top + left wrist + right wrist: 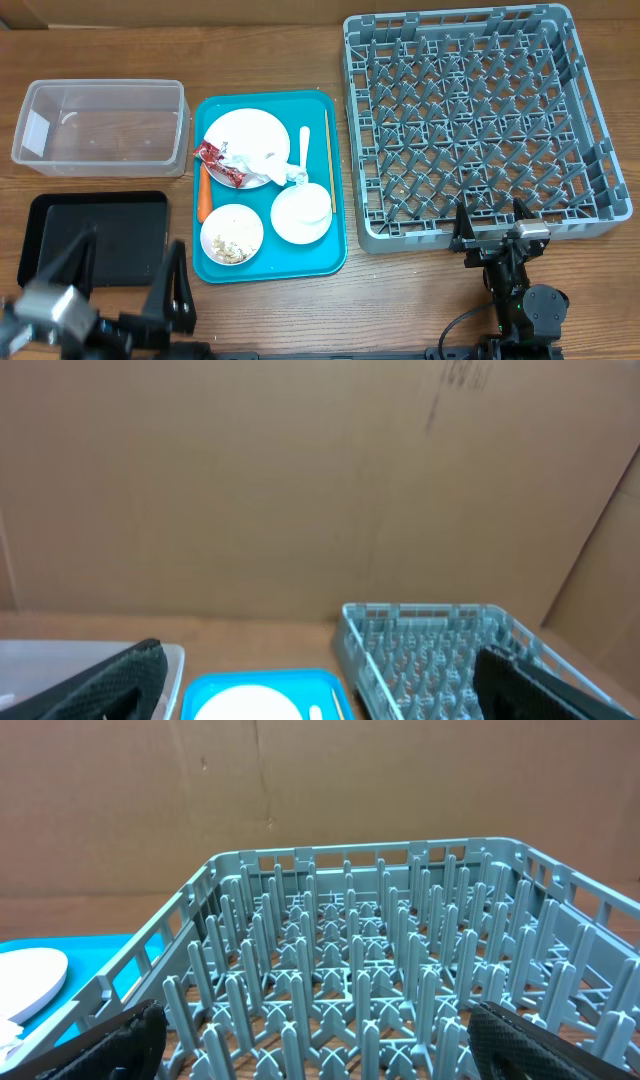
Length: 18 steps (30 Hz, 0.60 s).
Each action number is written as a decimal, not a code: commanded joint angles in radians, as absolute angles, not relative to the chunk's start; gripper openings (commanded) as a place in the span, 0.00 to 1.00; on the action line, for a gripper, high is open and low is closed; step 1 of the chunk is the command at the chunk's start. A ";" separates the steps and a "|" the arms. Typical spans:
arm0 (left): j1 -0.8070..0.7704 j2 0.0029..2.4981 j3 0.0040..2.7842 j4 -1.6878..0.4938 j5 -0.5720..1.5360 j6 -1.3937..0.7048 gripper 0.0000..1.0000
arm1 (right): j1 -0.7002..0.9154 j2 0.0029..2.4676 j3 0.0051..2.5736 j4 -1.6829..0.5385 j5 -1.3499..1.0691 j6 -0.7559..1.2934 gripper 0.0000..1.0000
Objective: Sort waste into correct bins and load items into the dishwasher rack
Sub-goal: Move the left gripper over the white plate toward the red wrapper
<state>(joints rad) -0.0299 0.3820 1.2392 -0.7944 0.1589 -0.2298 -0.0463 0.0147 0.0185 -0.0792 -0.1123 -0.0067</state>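
Note:
A teal serving tray (335,255) holds a white plate (245,135), a red wrapper (215,160), crumpled tissue (262,165), a white spoon (305,145), tan chopsticks (330,150), a white bowl (302,212) and a small bowl of rice and scraps (232,235). An orange carrot (203,195) lies at the tray's left edge. The clear tub (100,125) and the black tray (95,235) sit to the left. The grey rack (480,120) (360,980) (420,650) sits to the right. My left gripper (125,275) (320,690) is open and empty by the black tray. My right gripper (495,228) (320,1040) is open and empty at the rack's near edge.
A brown cardboard wall stands behind the wooden table (270,50) in both wrist views. The rack holds nothing. The clear tub and black tray hold nothing I can see.

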 commanded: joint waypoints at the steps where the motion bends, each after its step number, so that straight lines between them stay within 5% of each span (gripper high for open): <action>1: -0.020 0.622 1.445 -0.979 0.186 -0.202 1.00 | -0.054 0.003 0.008 -0.073 -0.107 -0.003 1.00; 8: -0.020 1.147 1.792 -1.557 0.218 -0.195 1.00 | -0.054 0.003 0.008 -0.074 -0.107 -0.003 1.00; 13: -0.020 1.375 1.791 -1.690 0.238 -0.194 1.00 | -0.054 0.003 0.008 -0.074 -0.107 -0.003 1.00; 17: -0.026 1.508 1.755 -1.689 0.379 -0.103 0.66 | -0.054 0.003 0.008 -0.074 -0.107 -0.003 1.00; 18: -0.027 1.534 1.748 -1.690 0.395 -0.088 0.69 | -0.054 0.003 0.008 -0.073 -0.107 -0.003 1.00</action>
<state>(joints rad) -0.0288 1.4868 1.7676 -1.6806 0.2703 -0.1688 -0.0463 0.0147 0.0185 -0.0792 -0.1120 -0.0071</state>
